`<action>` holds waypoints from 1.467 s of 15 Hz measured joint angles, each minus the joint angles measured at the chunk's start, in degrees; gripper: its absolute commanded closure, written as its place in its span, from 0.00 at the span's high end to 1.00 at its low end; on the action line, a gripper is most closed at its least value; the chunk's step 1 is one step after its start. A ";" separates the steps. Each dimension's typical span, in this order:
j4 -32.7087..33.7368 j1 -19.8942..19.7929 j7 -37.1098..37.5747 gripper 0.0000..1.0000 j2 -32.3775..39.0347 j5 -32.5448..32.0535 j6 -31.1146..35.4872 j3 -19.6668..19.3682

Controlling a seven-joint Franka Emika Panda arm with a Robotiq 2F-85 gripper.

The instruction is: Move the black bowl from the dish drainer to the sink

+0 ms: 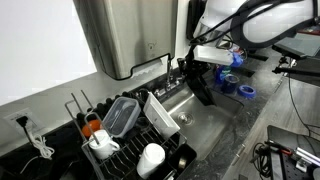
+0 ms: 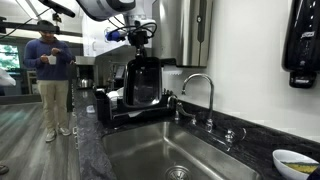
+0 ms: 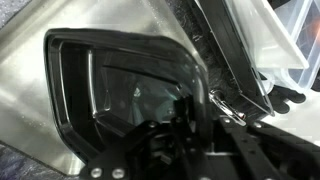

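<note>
My gripper (image 1: 199,64) is shut on the rim of the black bowl (image 1: 203,88), a square glossy dish that hangs tilted on edge in the air over the steel sink (image 1: 222,128). In an exterior view the gripper (image 2: 140,42) holds the bowl (image 2: 141,82) just in front of the dish drainer (image 2: 112,112), above the sink (image 2: 165,152). In the wrist view the bowl (image 3: 110,90) takes up the left and middle of the frame and my fingers (image 3: 192,108) clamp its right rim. The dish drainer (image 1: 180,158) stands on the counter beside the sink.
The drainer holds a white cup (image 1: 152,158), a clear container (image 1: 120,114) and a white square dish (image 1: 162,116). A faucet (image 2: 205,88) rises at the sink's back edge. A person (image 2: 47,75) stands in the background. Blue items (image 1: 240,86) lie beyond the sink.
</note>
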 measured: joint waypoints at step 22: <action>3.34 -0.05 -2.00 0.06 15.67 -7.50 0.56 -6.17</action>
